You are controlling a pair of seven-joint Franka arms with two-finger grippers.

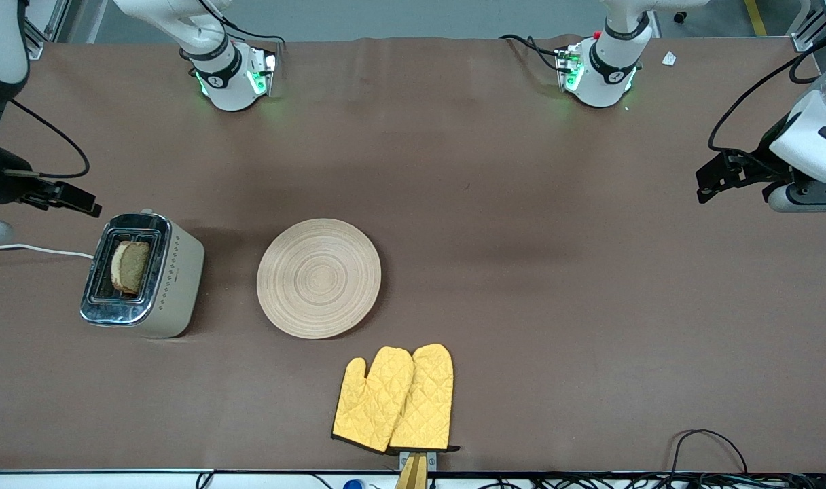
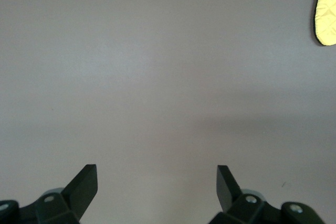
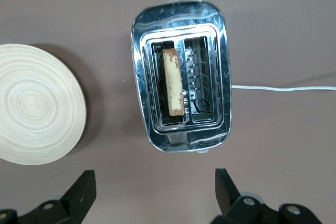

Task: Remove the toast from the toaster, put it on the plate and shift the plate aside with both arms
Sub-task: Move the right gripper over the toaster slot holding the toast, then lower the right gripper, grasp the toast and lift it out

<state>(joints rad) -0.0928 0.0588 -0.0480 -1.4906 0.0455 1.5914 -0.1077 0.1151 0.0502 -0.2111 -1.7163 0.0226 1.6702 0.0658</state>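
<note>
My right pincer (image 1: 80,202) hangs at the left edge of the front view, above the toaster (image 1: 143,275) on the brown counter (image 1: 522,272), its jaws spread wide and holding nothing. Much of that arm is cut off by the frame's edge. In the right wrist view only the two black fingertips (image 3: 79,190) show along the bottom of the frame, with the toaster between and above them.

The toast (image 1: 130,267) stands on edge in one slot of the toaster, partly sunk, but much of the slice stands up out of the chrome top, its broad face plain in the front view; from the wrist camera only its narrow crust edge (image 3: 172,82) shows. The second slot holds only its wire guides. A white cord (image 1: 36,249) runs from the toaster off the left edge of the front view.

The plate (image 1: 318,277) lies flat and bare at centre-left of the front view, just beside the toaster toward the left arm's end of the counter, not touching it. In the right wrist view its rim is clipped by the left edge of the frame.

A pair of yellow oven mitts (image 1: 396,399) lies overlapping at lower centre, nearer the front camera than the plate, cuffs at the counter's edge.

My left pincer (image 1: 708,185) waits at the right edge of the front view, wide and holding nothing, over bare counter well apart from the plate. Its wrist view shows little but brown surface and a sliver of mitt (image 2: 327,9) at the upper right.
</note>
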